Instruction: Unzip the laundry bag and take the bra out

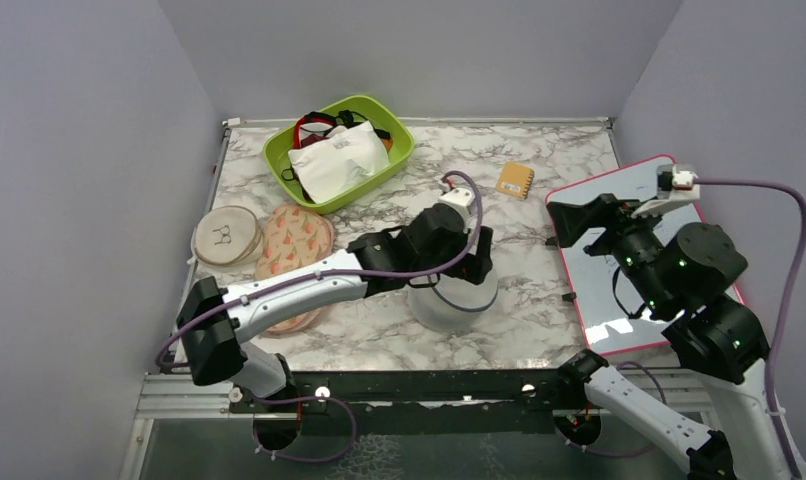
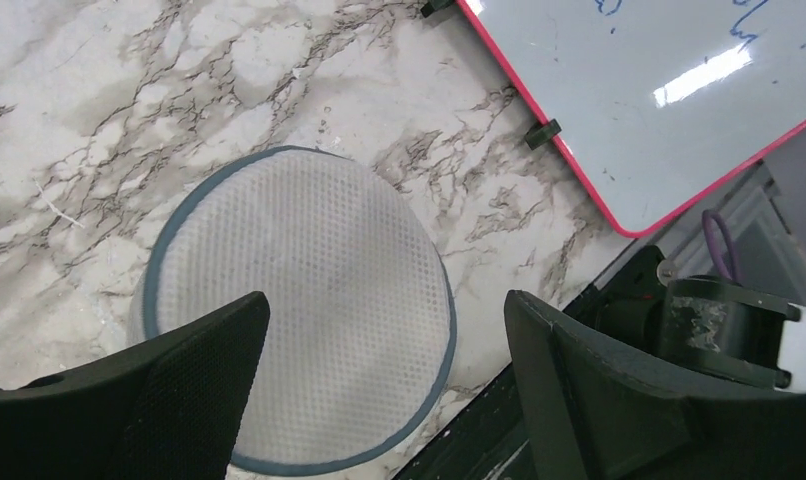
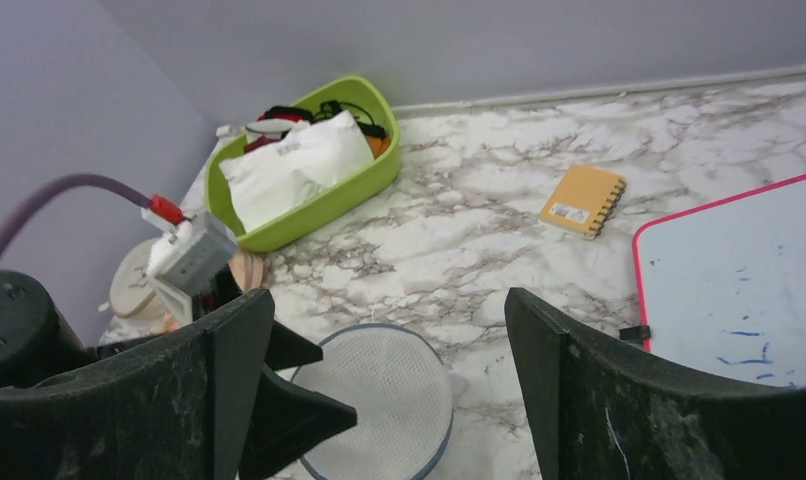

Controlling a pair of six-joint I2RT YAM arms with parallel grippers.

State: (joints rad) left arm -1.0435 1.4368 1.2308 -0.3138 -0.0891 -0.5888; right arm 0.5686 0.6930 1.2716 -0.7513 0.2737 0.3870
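Left hand: fingers spread wide, nothing held. The laundry bag stands on the worktop directly beneath it. The top view hides most of the bag under this hand; the left wrist view shows its mesh face. Right hand: wide, empty.

White-and-black left arm and right arm, each trailing a purple cable; small green lights dot the right arm's black joints.
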